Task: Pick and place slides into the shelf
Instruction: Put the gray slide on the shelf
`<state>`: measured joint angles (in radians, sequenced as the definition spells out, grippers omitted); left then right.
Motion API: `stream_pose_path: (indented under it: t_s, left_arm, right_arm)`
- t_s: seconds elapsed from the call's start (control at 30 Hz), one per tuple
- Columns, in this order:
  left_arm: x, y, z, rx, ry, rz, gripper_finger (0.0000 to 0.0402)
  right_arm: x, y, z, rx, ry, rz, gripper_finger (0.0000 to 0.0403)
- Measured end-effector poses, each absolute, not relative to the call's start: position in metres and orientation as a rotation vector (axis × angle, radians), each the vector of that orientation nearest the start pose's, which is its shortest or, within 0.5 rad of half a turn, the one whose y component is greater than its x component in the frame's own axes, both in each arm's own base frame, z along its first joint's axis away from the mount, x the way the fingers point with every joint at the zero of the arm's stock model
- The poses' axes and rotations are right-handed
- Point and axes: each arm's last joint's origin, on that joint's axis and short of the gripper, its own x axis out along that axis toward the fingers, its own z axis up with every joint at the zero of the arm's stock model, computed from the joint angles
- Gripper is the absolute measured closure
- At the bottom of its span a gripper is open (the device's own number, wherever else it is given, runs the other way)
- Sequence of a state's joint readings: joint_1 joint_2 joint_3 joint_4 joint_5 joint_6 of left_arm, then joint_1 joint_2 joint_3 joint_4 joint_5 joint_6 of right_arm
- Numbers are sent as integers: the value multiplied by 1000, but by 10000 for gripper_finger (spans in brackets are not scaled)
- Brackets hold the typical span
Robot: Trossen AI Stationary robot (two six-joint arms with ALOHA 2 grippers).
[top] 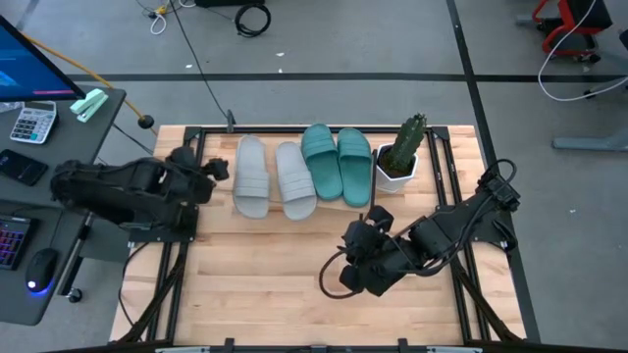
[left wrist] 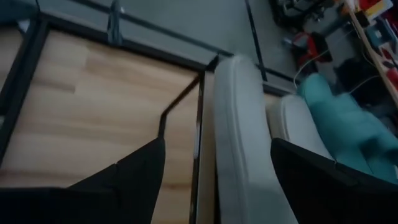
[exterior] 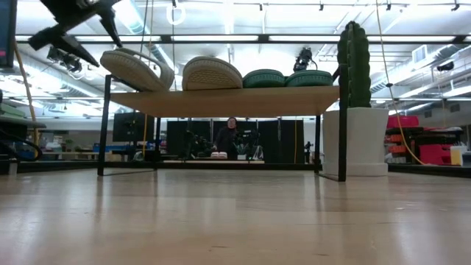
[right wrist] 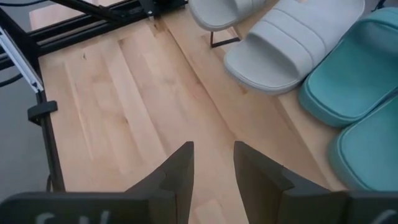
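Observation:
Four slides lie side by side on the shelf point(exterior: 221, 99) at the table's far side: two light grey point(top: 251, 176) point(top: 294, 182) and two teal-green point(top: 322, 163) point(top: 355, 167). In the low view the left grey slide point(exterior: 136, 70) sits tilted at the shelf's left end; the others lie flat. My left gripper point(top: 218, 169) hangs open just left of that slide and above it, clear of it point(exterior: 77, 18). In the left wrist view the slide point(left wrist: 242, 143) shows between the spread fingers. My right gripper point(right wrist: 213, 155) hovers over the table's middle right point(top: 355, 235), fingers slightly apart, nothing between them.
A cactus in a white pot point(top: 400, 155) stands at the shelf's right end point(exterior: 357, 110). Black frame rails point(top: 177, 284) run along the table's sides. A desk with a calculator point(top: 32, 123) is at the left. A person point(exterior: 232, 136) sits in the room beyond.

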<state>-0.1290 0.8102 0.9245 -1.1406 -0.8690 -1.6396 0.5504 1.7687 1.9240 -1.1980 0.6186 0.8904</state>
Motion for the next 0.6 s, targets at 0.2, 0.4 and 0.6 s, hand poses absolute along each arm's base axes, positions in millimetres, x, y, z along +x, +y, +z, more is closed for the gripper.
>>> stream_pose_path:
  t_s: [0.2, 0.4, 0.6]
  left_arm:
    - [137, 25, 317, -877, 100, 1164, 111]
    - [157, 44, 314, -757, 167, 1199, 111]
    - [178, 59, 299, -764, 283, 1203, 111]
  right_arm:
    - [308, 169, 381, 267, 755, -414, 284]
    - [311, 172, 383, 306, 730, -387, 284]
    - [314, 175, 385, 357, 717, -348, 284]
